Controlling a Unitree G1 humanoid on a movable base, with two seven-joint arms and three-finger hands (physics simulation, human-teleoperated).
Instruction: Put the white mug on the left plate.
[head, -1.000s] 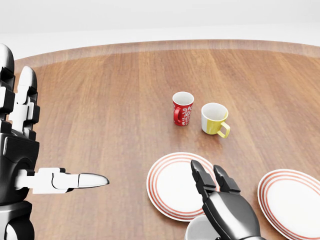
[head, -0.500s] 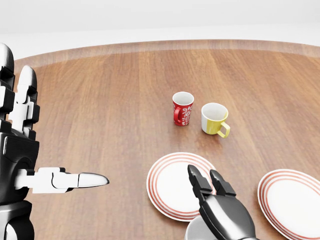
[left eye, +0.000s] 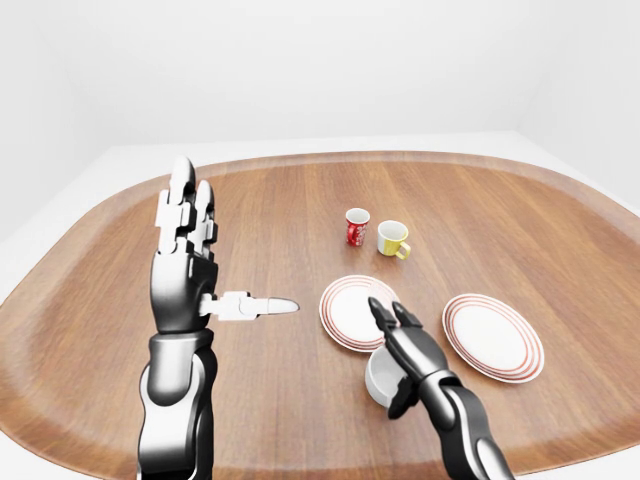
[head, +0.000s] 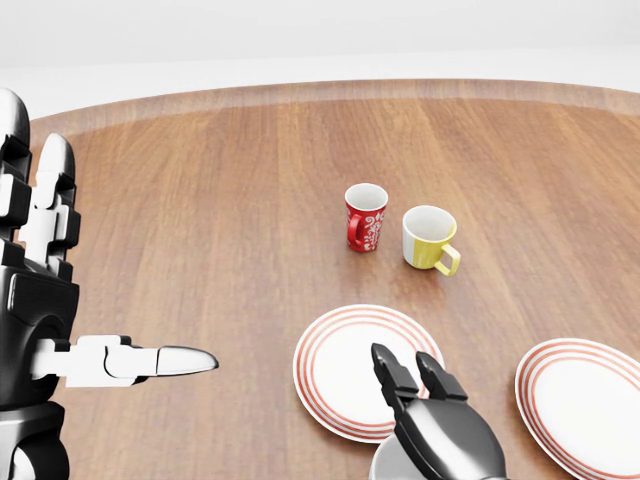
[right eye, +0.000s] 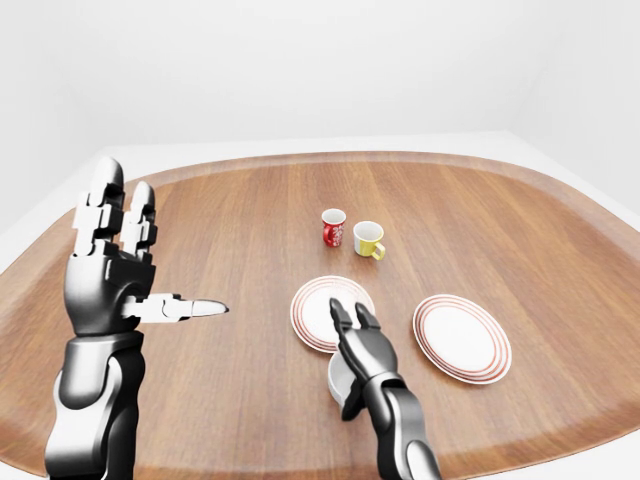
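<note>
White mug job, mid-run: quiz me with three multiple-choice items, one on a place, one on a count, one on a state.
1. In the left-eye view, the white mug is
A. on the left plate
B. on the table just below the left plate
C. beside the red mug

2. How many plates?
A. one
B. two
C. three

3. The left hand is
A. raised, fingers open
B. closed on the yellow mug
C. flat on the table

Answers: 1 B, it sits below the left plate's rim under the right hand. 2 B, the right plate is the only other. 3 A, nothing is in it.

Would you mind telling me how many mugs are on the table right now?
3: a red mug and a yellow-and-white mug side by side above the plates, and the white mug under the right hand, below the left plate.
</note>
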